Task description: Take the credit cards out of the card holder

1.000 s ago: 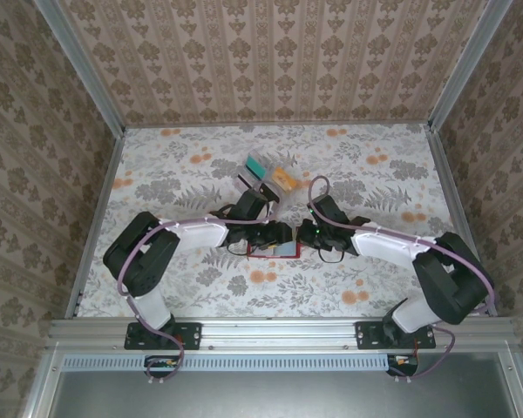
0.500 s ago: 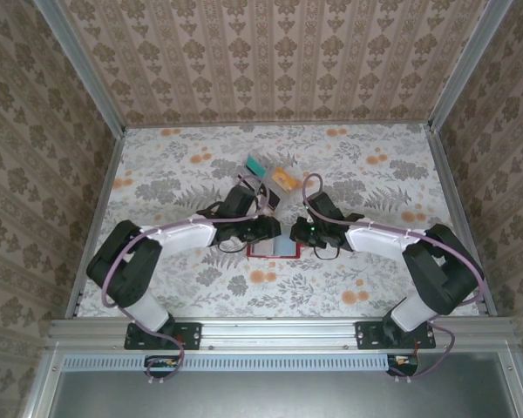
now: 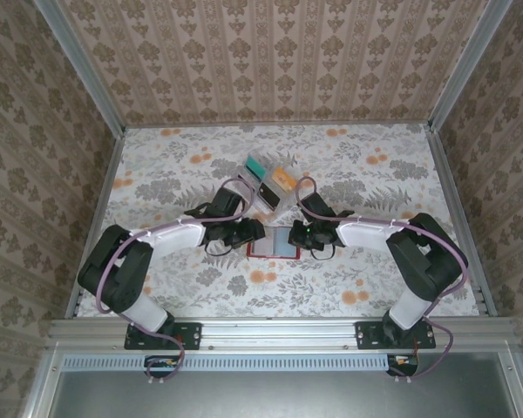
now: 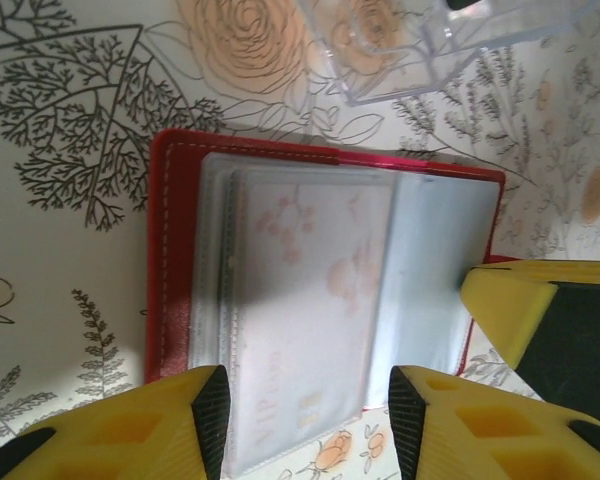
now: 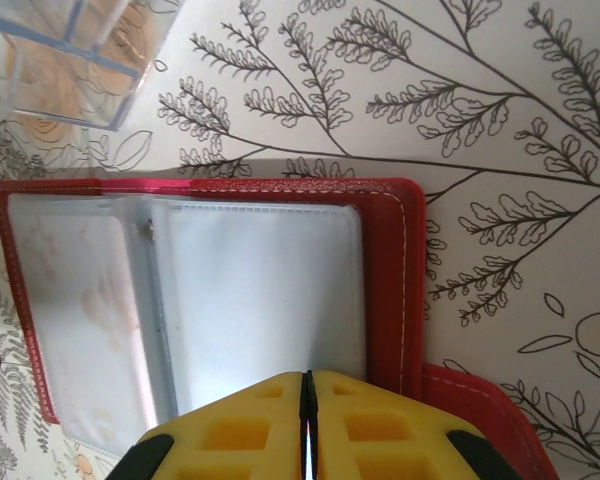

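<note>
We see the red card holder [image 3: 272,246] lying open at the centre of the floral counter [image 3: 375,279], a pale credit card [image 4: 310,290] in its clear sleeve. Our left end effector [image 4: 305,420] stands half-open astride that card's lower end. The right end effector [image 5: 305,425] is closed tight over the holder's lower edge. A clear rack [image 3: 268,181] sits just above in the top frame.

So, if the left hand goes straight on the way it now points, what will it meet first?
Probably the credit card in the open card holder: it lies straight ahead of the open left hand. How far off is unclear.
</note>
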Robot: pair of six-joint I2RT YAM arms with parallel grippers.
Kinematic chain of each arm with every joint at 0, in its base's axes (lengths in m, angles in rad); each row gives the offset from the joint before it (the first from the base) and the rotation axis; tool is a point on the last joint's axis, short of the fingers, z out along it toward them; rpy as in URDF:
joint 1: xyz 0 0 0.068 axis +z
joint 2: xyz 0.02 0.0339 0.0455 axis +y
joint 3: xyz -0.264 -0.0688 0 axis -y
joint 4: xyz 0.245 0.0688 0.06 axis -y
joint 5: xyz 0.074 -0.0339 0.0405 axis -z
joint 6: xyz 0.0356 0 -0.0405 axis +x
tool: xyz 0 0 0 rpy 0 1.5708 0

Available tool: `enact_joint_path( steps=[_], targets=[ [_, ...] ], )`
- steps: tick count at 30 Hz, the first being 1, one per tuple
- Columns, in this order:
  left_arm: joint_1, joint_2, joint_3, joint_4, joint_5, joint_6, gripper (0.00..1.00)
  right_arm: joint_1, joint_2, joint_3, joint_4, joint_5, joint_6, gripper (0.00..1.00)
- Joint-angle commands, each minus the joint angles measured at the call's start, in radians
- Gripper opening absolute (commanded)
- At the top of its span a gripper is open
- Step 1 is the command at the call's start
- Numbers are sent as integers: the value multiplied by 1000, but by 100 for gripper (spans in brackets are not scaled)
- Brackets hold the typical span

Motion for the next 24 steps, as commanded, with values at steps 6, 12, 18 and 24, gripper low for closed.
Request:
enact_joint_path(
  steps=[6,12,18,24],
  targets=[
    [2,40,13,-25,26,26,49,6,36,22,-49,15,7,13],
    [-5,58,20,-13,45,29,46,5,42,21,-51,11,5,13],
    [-10,60,24,-18,37,32,41,5,44,22,-53,12,6,13],
    [-10,18,32,-76,-28,54,45,5,46,22,-60,18,9,13]
  ],
)
